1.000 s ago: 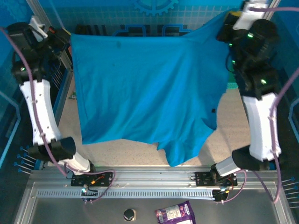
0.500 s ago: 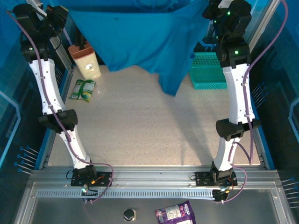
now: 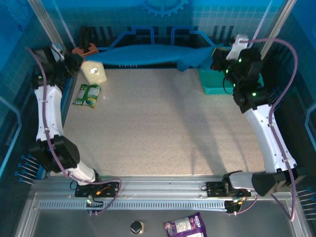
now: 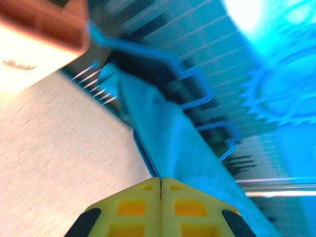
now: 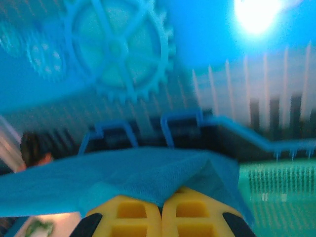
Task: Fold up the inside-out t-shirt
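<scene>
T-shirt [image 3: 148,53] lowered, stretched taut between left hand [image 4: 161,180], right hand [image 5: 161,199].

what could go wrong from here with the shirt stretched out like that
The t-shirt hangs stretched between the shut left gripper and right gripper along the table's far edge. Lowered there, it could knock the cup near its left end, or its drooping right corner could snag on the teal basket.

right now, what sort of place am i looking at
Likely a robot lab workcell: left arm and right arm bolted to a metal rail, a speckled table walled by blue gear-printed panels, and a blue t-shirt as test prop.
</scene>
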Available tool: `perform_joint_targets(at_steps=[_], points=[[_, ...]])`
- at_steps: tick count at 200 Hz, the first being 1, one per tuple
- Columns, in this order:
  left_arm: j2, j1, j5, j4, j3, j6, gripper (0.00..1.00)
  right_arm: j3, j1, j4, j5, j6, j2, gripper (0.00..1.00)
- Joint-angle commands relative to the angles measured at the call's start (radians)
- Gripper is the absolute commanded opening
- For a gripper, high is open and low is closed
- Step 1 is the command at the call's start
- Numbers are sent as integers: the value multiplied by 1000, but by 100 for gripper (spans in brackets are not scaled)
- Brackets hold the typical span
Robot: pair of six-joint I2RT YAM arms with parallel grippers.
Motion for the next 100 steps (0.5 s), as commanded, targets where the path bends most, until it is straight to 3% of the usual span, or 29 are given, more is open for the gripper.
perform_joint_targets(at_steps=[1,54,100], points=[[-104,9,-31,-61,-191,126,0,-143,35,-93,-90,50,-64,0],[-219,10,-116,-97,-656,156,0,-575,98,-235,-131,202,-157,0],[-263,13,-181,-79,-905,91,0,-815,157,-343,-91,341,-239,0]])
